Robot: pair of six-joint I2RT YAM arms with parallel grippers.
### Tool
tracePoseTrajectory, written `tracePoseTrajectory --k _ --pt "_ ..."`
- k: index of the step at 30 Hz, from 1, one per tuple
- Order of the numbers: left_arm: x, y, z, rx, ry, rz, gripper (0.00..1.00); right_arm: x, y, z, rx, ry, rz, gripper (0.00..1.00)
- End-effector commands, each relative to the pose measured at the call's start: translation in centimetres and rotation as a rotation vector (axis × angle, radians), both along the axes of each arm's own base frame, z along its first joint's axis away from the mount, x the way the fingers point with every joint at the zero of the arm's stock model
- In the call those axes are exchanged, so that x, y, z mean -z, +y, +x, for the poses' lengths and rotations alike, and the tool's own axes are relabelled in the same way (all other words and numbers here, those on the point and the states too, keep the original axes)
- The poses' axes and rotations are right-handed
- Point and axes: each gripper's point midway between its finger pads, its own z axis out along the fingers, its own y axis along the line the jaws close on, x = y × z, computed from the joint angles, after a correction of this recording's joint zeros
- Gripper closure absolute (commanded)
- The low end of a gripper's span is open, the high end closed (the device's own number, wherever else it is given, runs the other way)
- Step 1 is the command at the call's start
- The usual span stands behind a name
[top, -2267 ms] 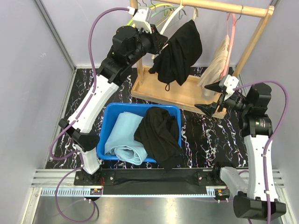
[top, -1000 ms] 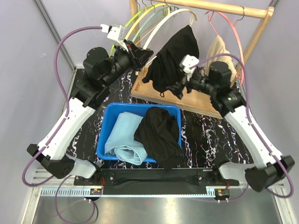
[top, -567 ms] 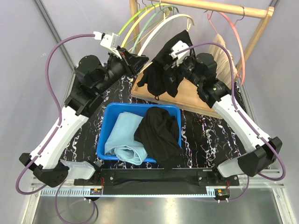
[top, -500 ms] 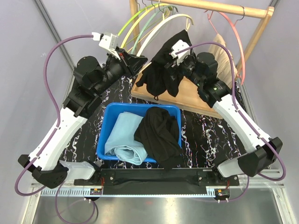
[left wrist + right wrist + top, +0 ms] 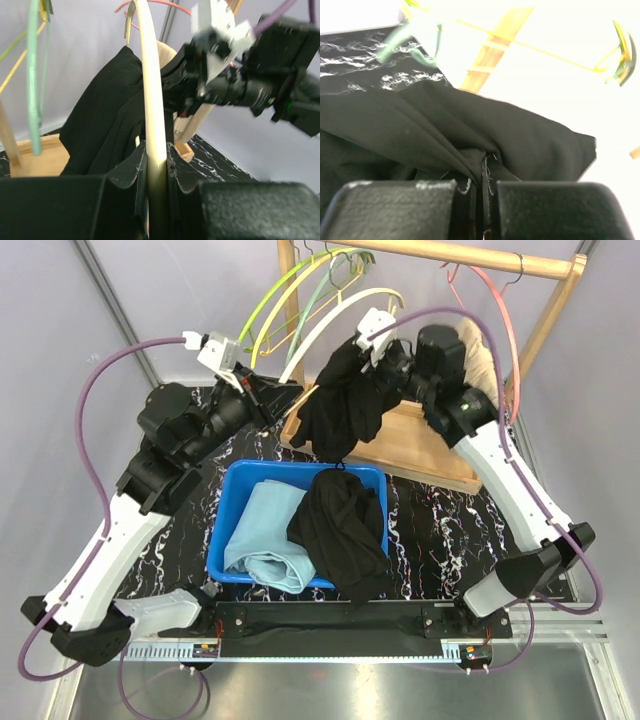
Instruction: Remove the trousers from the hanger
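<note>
A pair of black trousers [image 5: 345, 405] hangs bunched on the cream hanger [image 5: 340, 320] under the rack. My left gripper [image 5: 283, 392] is shut on the hanger's lower left arm; in the left wrist view the cream hanger [image 5: 151, 100] runs up between the jaws of the left gripper [image 5: 156, 156], with the black trousers [image 5: 107, 117] beside it. My right gripper [image 5: 378, 365] is shut on a fold near the top of the cloth. The right wrist view shows the black trousers [image 5: 445, 122] pinched in the right gripper [image 5: 483, 172]. Beige trousers [image 5: 488, 358] hang mostly hidden behind my right arm.
A blue bin [image 5: 235, 495] in front of the rack holds light blue trousers [image 5: 265, 530] and another black pair [image 5: 340, 530] draped over its front rim. The wooden rack has a base tray [image 5: 430, 445] and top rail [image 5: 470, 255] with green and yellow hangers [image 5: 300, 280] and a pink hanger [image 5: 503, 315].
My right gripper has gone from open to shut on the black trousers and risen toward the rail. My left arm has drawn the cream hanger down and left, swinging it out.
</note>
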Motion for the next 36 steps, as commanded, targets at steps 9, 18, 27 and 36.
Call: tracePoseTrajectory --k 9,18,27,36 --pt "0.8 2.7 -0.8 -0.098 -0.065 -0.017 1.00 -22.7 -2.8 -12.9 -0.247 -0.294 0.327 1.00" --pt "3.3 3.1 0.9 -0.170 -0.027 0.036 1.00 -27.7 -3.2 -21.3 -0.486 -0.266 0.493 1.00" --pt "3.3 3.1 1.3 -0.174 -0.048 0.088 1.00 -26.4 -2.9 -22.9 -0.546 -0.215 0.463 1.00" --pt "-0.4 2.6 -0.1 -0.109 -0.122 0.059 1.00 -16.1 0.4 -21.2 -0.582 0.024 0.319 1.00"
